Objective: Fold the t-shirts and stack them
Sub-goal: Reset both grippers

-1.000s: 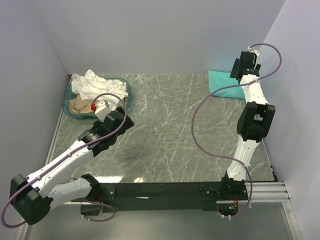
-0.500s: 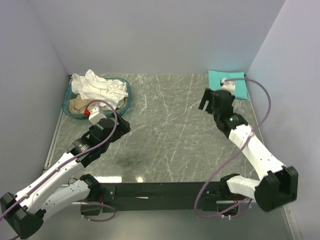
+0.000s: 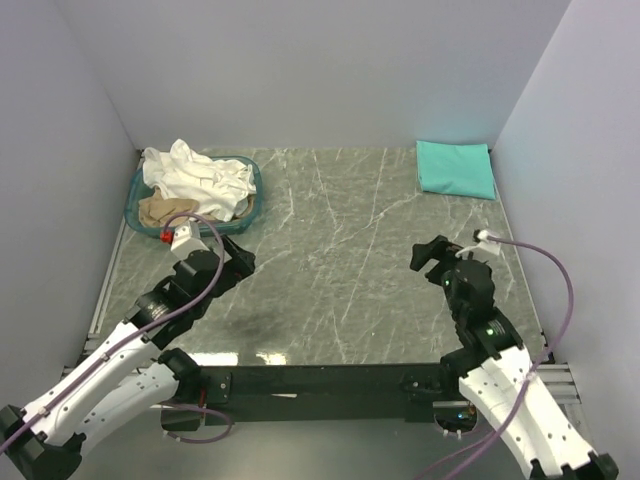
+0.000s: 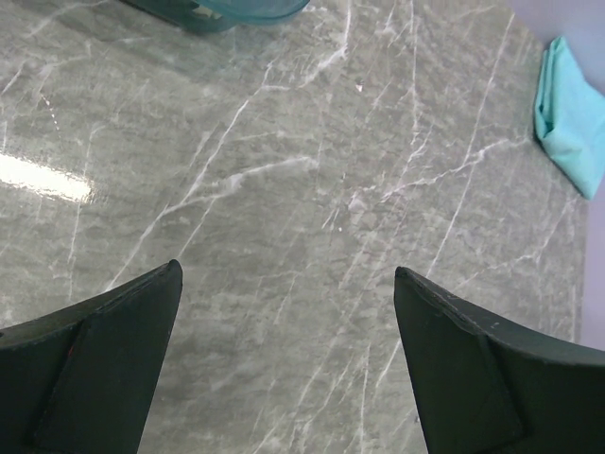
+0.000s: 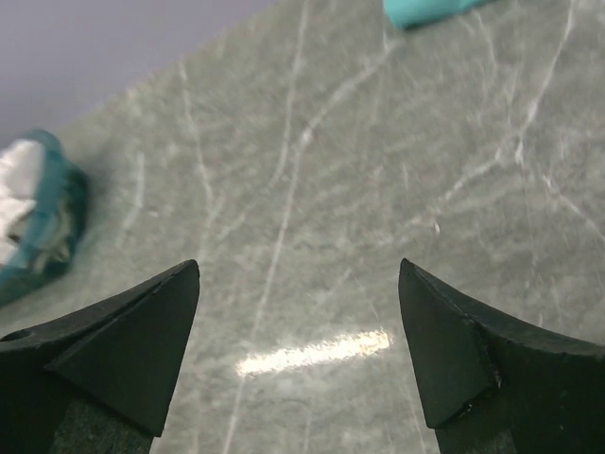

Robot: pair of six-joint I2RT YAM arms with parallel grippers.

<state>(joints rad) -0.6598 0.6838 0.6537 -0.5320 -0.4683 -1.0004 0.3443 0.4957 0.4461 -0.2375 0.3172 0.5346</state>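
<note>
The left fingers [image 4: 104, 359] stand wide apart with nothing between them, only bare desk [image 3: 330, 250] below. The right fingers [image 5: 123, 340] are spread just as wide and are also empty, well above the middle right part of the desk.

One green t-shirt [image 3: 455, 168] lies folded flat in the far right corner, well apart from both arms. The rest of the work sits in the teal basket [image 3: 253, 186] at the far left. A white t-shirt [image 3: 195, 172] is heaped in it and spills over the far rim, and a beige t-shirt [image 3: 160, 208] is bunched under its near edge.

The left fingers are near the basket, so it looks as if the next pick is theirs. The two shirts lie tangled together, and a deep grab could lift both at once. A low approach might catch the rim and drag or tip the light basket. A pinch on loose cloth may bring up only a sleeve and leave the shirt twisted for folding.
</note>
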